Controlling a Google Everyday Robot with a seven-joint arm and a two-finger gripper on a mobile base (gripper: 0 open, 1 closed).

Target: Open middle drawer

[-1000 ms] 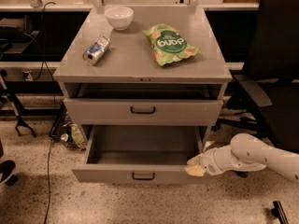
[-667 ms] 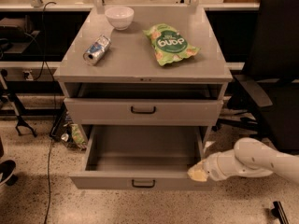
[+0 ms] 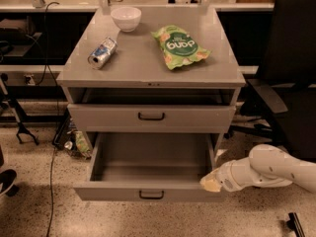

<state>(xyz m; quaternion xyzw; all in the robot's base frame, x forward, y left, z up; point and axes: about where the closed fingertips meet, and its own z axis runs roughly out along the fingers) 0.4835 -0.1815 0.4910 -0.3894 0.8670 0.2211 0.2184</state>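
The middle drawer (image 3: 148,191) is pulled far out of the grey cabinet (image 3: 148,68). Its low front panel carries a small black bar handle (image 3: 151,195), and its deep grey tray (image 3: 153,157) holds nothing. My gripper (image 3: 211,182) is at the drawer's right front corner, touching the top of the front panel. My white arm (image 3: 269,169) reaches in from the right. Above it, the taller-fronted top drawer (image 3: 151,117) is slightly open, showing a dark gap under the cabinet top.
On the cabinet top are a white bowl (image 3: 125,18), a lying can (image 3: 102,53) and a green snack bag (image 3: 180,46). A black office chair (image 3: 291,83) stands close on the right. Cables, a stand leg (image 3: 19,125) and litter (image 3: 79,143) are on the left floor.
The middle drawer has slid further out toward the camera, and my gripper has moved with its right front corner.
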